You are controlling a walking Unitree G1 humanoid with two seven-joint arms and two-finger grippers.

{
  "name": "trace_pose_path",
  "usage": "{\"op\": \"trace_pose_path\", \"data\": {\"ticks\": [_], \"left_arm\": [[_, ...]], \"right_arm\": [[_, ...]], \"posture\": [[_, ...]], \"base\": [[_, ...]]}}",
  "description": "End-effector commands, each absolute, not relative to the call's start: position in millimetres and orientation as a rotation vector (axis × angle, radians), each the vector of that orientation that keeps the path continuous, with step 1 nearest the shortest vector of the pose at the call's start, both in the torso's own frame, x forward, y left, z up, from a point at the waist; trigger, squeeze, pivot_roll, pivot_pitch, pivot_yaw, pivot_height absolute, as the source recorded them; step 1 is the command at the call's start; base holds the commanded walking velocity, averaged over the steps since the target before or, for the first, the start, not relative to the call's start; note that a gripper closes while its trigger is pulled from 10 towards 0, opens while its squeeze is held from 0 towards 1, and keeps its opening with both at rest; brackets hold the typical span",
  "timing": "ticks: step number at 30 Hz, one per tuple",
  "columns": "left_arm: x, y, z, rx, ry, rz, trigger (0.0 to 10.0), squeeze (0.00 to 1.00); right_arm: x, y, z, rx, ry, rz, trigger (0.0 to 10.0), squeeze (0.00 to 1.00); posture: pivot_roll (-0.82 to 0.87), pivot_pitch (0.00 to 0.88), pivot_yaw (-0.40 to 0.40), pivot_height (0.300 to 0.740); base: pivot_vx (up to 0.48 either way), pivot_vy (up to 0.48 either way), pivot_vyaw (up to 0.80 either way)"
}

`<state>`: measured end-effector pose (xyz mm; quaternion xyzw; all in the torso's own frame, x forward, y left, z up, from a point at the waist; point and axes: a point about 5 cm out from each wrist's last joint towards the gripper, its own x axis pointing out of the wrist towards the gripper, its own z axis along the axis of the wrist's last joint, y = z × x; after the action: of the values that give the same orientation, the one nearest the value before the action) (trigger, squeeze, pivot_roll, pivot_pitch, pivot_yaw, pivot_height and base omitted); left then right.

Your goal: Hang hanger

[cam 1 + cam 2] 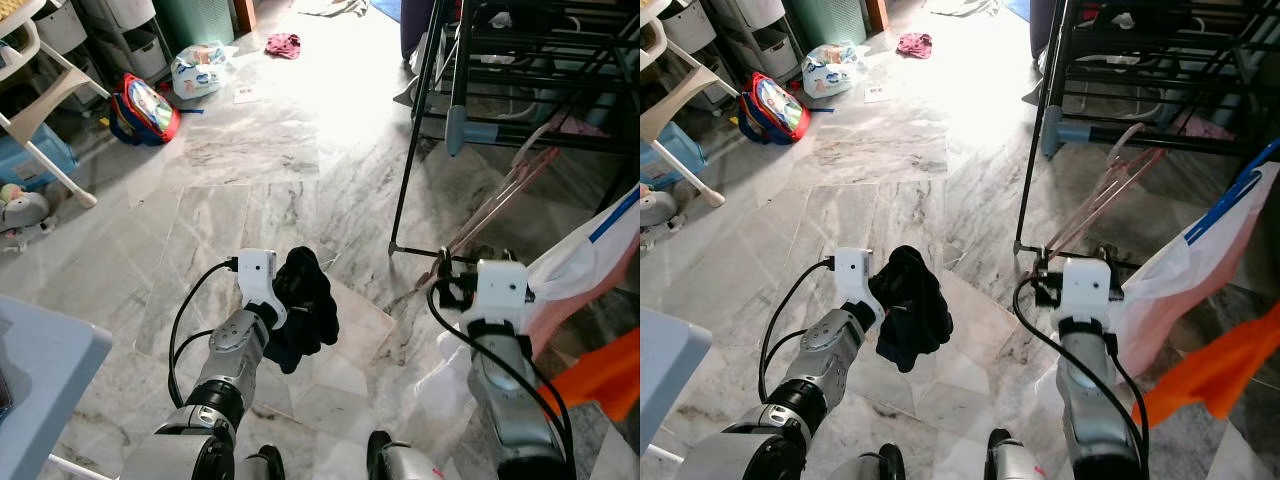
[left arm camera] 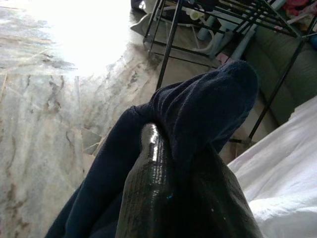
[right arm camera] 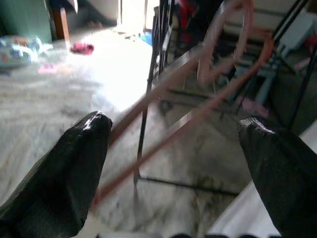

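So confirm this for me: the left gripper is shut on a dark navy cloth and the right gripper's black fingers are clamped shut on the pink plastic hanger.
Not quite. The left gripper is shut on the dark navy cloth, but the right gripper is open. The right wrist view shows its black fingers spread wide apart, with the pink plastic hanger passing between them, untouched by either fingertip.

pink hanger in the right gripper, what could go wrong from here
The right gripper looks wide open around the pink hanger, so the hanger could slip off. Its hook sits close to the black drying rack and may snag a bar. The left gripper holds dark cloth, so it cannot help.
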<state>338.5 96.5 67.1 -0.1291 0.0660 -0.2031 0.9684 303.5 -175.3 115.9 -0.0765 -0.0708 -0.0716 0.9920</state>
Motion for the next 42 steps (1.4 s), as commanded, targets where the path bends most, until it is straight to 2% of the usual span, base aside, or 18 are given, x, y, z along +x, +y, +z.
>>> {"op": "trace_pose_path", "data": {"ticks": [1,7,13,21,34,42], "left_arm": [[341.0,97.0,72.0,-0.255,0.117,-0.425,10.0,0.00],[340.6,91.9,72.1,-0.258,0.121,-0.441,10.0,0.00],[340.0,92.4,71.1,-0.259,0.124,-0.440,10.0,0.00],[339.9,91.6,70.5,-0.256,0.133,-0.444,10.0,0.00],[339.9,87.1,70.5,-0.259,0.139,-0.454,10.0,0.00],[339.7,87.3,70.1,-0.263,0.140,-0.449,10.0,0.00]], "right_arm": [[307.8,-166.5,127.5,-0.145,-0.179,-0.114,10.0,0.00],[322.1,-161.3,129.3,-0.141,-0.136,-0.083,10.0,0.00],[319.9,-184.6,118.3,-0.139,-0.040,-0.195,10.0,0.00],[308.3,-210.5,121.5,-0.165,-0.029,-0.290,10.0,0.00],[317.8,-211.8,139.8,-0.208,-0.050,-0.239,10.0,0.00],[337.8,-207.3,159.1,-0.228,-0.091,-0.211,10.0,0.00]], "posture": [[-0.14,0.208,0.095,0.740],[-0.14,0.206,0.095,0.740],[-0.13,0.208,0.092,0.740],[-0.14,0.211,0.097,0.740],[-0.15,0.208,0.095,0.740],[-0.15,0.204,0.086,0.740]], "base": [[0.000,0.000,0.00],[0.000,0.000,0.00],[0.000,0.000,0.00],[0.000,0.000,0.00],[0.000,0.000,0.00],[0.000,0.000,0.00]]}}
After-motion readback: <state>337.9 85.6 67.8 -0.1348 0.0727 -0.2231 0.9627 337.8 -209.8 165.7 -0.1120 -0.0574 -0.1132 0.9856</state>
